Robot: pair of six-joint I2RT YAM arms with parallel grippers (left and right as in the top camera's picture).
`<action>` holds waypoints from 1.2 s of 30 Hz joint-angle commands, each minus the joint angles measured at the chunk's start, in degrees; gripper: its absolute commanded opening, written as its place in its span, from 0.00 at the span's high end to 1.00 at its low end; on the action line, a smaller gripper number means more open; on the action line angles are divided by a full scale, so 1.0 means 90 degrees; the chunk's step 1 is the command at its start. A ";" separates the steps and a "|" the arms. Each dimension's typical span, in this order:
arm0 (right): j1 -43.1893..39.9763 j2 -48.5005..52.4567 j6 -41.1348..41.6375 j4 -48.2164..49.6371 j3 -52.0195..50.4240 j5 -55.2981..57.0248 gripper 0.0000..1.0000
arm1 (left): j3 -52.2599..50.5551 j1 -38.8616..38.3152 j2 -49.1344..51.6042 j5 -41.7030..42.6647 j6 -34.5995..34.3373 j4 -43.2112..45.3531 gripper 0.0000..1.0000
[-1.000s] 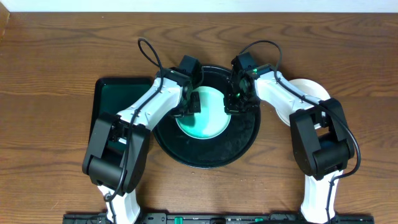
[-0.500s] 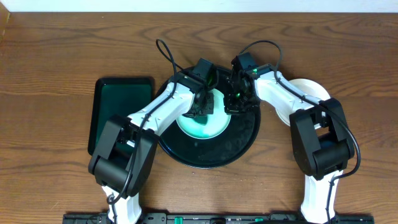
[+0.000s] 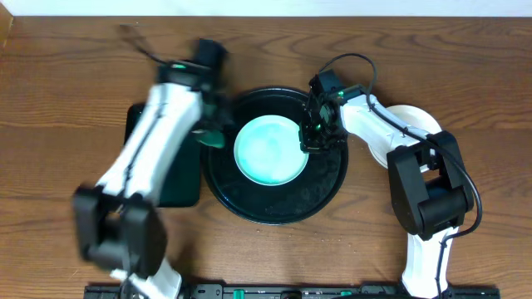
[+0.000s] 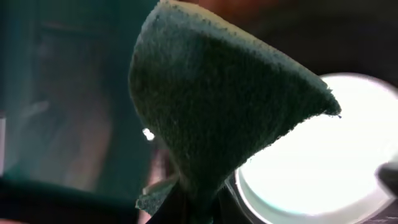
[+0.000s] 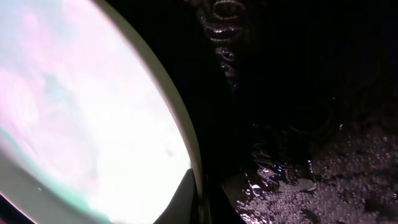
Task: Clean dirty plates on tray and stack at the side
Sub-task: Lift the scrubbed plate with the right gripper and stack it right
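Closest to the robot's base, the near rim of the black tray sat on the wood-grain tabletop, and the tray's glossy floor showed wet specks and droplets in the right wrist view. Toward the tray's middle lay one white plate, flat, its face tinted pale teal from above and washed bright in both wrist views. At that plate's right edge stood the right gripper, pointing down onto the rim. Its wrist camera showed two dark fingertips, one on each side of the rim, but whether the fingers were clamped on the plate or merely resting there could not be told. Left of the plate, over the tray's left rim, hung the left gripper, its arm smeared by blur and its fingers pinched tight on a green sponge. The sponge stood up folded into a rough cone in front of the wrist camera, clear of the plate. Under that arm, just beside the black tray on its left, lay a dark-green tray, partly hidden. Farther back on the right, a second plate rested on the bare tabletop beside the black tray, apart from the first and half covered by the right arm.
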 commanded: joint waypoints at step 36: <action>0.4097 -0.2599 -0.0457 -0.0325 0.0248 1.0540 0.99 | -0.0457 0.1435 -0.1047 0.0070 0.0359 -0.0580 0.93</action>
